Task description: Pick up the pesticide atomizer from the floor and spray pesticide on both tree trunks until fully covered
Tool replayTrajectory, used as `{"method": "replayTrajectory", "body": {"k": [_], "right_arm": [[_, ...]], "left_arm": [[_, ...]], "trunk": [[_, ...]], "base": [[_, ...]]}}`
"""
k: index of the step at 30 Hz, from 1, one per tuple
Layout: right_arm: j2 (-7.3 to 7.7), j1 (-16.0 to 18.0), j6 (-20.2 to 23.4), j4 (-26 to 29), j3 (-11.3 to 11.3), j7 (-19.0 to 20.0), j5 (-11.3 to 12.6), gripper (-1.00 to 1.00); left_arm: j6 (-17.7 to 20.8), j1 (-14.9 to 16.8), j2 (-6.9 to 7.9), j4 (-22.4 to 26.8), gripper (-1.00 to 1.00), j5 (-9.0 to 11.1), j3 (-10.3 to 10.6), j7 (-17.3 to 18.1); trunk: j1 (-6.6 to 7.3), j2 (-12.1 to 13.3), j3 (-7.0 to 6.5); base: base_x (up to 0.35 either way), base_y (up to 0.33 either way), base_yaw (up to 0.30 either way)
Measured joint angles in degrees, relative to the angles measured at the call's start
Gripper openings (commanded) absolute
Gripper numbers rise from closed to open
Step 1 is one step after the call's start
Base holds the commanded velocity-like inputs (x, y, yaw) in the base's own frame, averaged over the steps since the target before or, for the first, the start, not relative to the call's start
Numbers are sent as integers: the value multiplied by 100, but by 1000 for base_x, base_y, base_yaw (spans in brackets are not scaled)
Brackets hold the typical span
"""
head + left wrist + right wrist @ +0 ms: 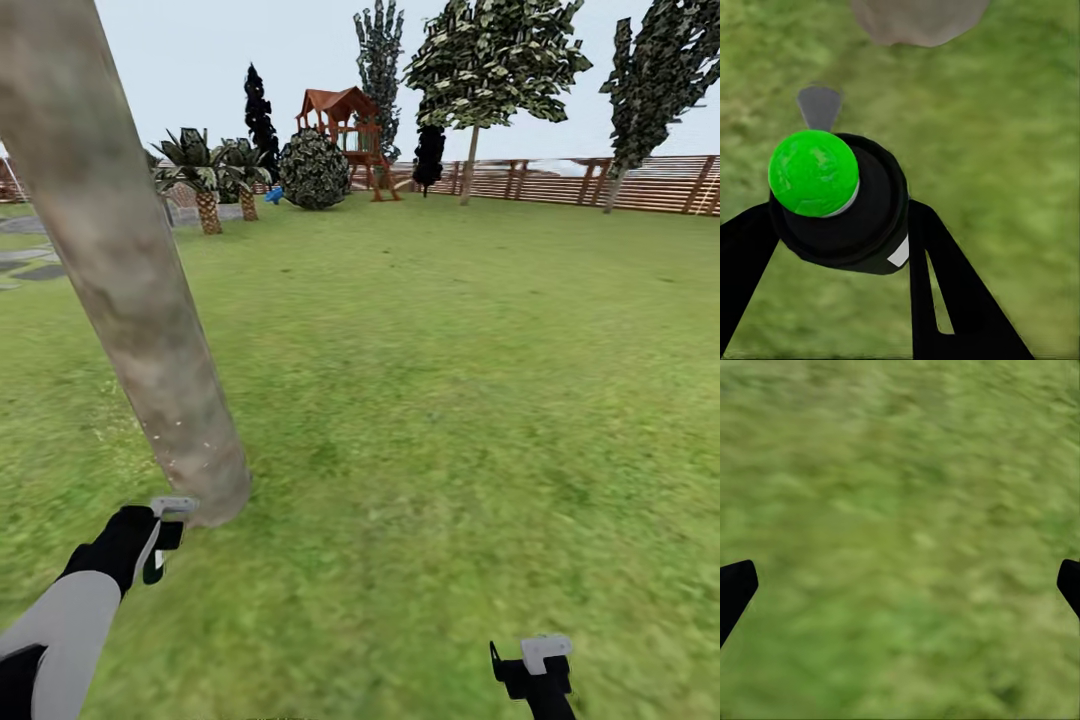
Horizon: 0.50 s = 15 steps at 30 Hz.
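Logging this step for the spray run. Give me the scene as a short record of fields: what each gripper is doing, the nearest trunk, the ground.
left gripper: shut on the atomizer, green-capped black bottle
atomizer nozzle: points toward the trunk's base
tree trunk: thick, mottled grey-beige, close ahead at left; a few whitish specks near its base
right gripper: open, empty, over grass
background: wooden fence, playhouse

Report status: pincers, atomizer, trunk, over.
Left pincer shut on atomizer, close by the tree trunk base. Right pincer open over grass. A few pale specks low on bark. Nothing in the way.
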State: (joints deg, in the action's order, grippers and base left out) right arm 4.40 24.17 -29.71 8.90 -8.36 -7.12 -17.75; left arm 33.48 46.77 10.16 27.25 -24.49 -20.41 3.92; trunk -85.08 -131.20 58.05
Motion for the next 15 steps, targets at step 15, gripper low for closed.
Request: {"method": "replayTrajectory", "body": {"k": [15], "right_arm": [[0, 0, 0, -2, 1, -7, -1, 100]], "left_arm": [[-86, -188, 17, -4, -100, -12, -31, -99]], "trunk": [[0, 0, 0]], "base": [[138, -170, 73]]}}
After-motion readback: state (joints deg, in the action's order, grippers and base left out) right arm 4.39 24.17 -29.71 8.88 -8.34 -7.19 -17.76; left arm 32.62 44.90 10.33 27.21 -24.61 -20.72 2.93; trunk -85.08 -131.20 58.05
